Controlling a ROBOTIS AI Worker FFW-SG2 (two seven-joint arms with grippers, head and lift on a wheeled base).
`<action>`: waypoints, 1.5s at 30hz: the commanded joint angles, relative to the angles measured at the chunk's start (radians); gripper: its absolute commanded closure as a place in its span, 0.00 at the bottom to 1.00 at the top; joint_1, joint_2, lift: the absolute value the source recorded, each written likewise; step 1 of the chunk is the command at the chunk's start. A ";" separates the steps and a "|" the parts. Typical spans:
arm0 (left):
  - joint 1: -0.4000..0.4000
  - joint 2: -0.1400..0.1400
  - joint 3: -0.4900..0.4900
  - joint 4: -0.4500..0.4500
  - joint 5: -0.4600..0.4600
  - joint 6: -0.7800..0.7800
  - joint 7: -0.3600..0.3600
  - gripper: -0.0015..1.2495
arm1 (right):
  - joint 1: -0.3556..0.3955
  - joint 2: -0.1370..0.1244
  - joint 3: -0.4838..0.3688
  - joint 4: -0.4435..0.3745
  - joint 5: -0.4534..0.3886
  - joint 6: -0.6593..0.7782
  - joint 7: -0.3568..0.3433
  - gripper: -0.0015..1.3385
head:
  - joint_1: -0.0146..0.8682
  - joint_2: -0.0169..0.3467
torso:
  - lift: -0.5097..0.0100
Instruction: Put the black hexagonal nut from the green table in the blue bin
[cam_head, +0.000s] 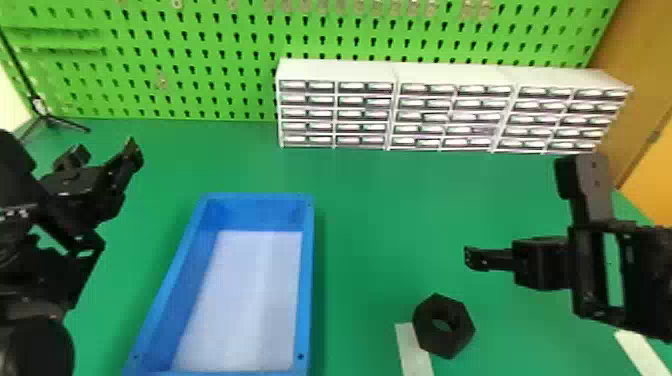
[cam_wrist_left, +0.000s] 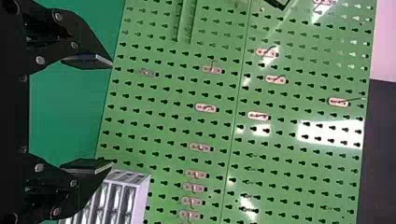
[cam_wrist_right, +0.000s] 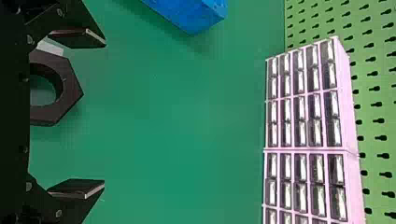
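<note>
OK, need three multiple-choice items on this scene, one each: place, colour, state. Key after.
1. Where is the nut?
A) in the bin
B) on the table, right of the bin
C) held by the right gripper

2. What colour is the bin's rim?
A) blue
B) red
C) yellow

3. How is the right gripper?
A) shut on the nut
B) shut on nothing
C) open

1 B: the head view shows it lying there, outside the bin.
2 A: the rim is blue all along where it shows.
3 C: its fingers stand wide apart in the right wrist view.

One nut (cam_head: 442, 344), one bin (cam_head: 308, 280) (three cabinets (cam_head: 452, 117)).
</note>
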 joint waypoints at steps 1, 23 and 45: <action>-0.001 0.000 -0.001 0.000 0.000 0.000 0.000 0.40 | -0.005 -0.004 0.001 0.001 0.000 0.006 0.000 0.17 | 0.80 0.07 | 0.79; -0.009 0.000 -0.015 0.002 -0.006 0.015 0.000 0.40 | -0.057 -0.014 0.057 0.104 0.041 0.006 -0.001 0.17 | 0.80 0.07 | 0.79; -0.012 0.000 -0.022 0.002 -0.009 0.028 0.000 0.40 | -0.049 -0.027 0.097 0.210 0.026 0.006 -0.001 0.17 | 0.80 0.07 | 0.79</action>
